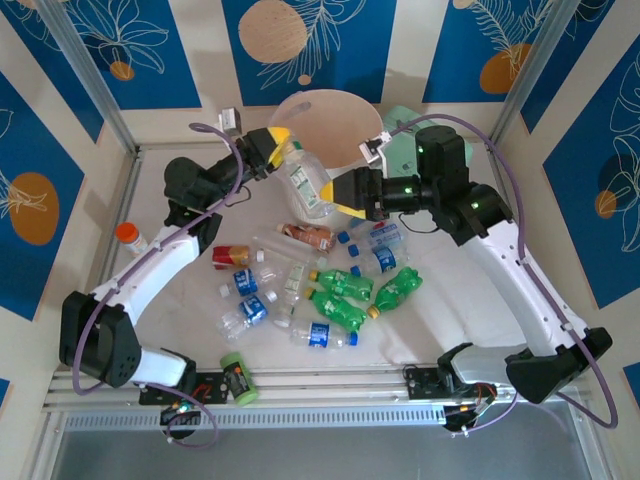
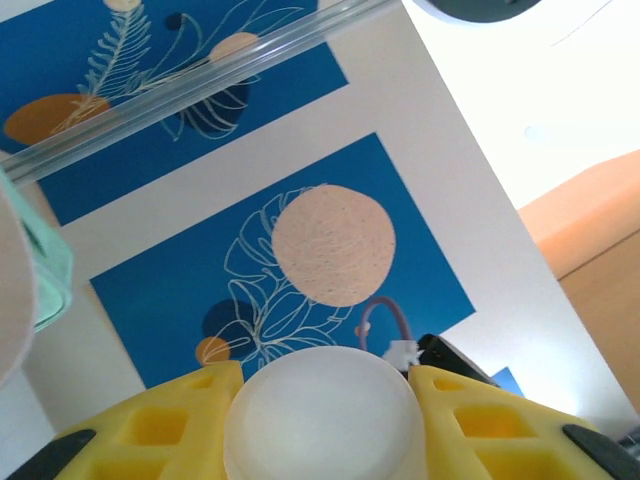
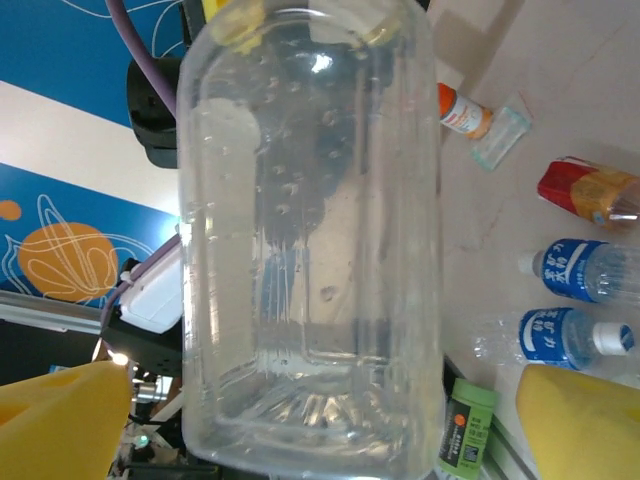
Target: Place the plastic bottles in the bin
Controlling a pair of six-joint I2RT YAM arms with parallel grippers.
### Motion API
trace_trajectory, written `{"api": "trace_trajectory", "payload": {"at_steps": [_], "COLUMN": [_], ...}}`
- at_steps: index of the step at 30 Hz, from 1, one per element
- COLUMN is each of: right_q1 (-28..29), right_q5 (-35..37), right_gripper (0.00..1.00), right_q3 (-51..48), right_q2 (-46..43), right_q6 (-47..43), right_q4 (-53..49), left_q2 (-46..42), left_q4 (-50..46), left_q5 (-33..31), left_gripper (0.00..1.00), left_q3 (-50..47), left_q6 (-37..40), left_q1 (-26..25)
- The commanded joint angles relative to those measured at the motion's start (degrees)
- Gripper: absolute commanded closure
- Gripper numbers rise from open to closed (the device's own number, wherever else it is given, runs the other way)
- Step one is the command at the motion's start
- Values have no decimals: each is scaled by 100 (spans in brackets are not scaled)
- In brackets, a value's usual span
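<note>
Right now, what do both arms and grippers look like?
The left arm and right arm have white links, black joints and a looping purple cable. The left gripper and right gripper have black bodies with yellow fingers. The right arm's joints carry green lights.

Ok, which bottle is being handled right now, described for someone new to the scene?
Find the round pale bin at the table's far side. Just in front of its rim, one clear bottle hangs above the table, its white cap pinched in the left gripper. It is about the size of the bottles lying below.
</note>
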Motion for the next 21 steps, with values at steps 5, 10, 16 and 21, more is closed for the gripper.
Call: {"api": "trace_trajectory", "payload": {"at_steps": [5,10,16,21], "right_q1": [155,309,372,381], "right_q5": [-325,-286,-157,-85], "right_gripper": [2,6,13,23], "right_q3": [334,595,678,678], "right_q2": [209,428,497,493], "right_q6": [142,53,-25,-58], "right_q4": [302,241,182,151], "left_q2": [147,111,121,119], "left_q4": [1055,977,886,683], "left_q5": [73,85,117,135], "left_gripper": [71,71,71,72], "left_q3": [14,-19,-32,-58], "left_q6": [-536,-490,-459,-379], "left_q1": [60,60,60,60]}}
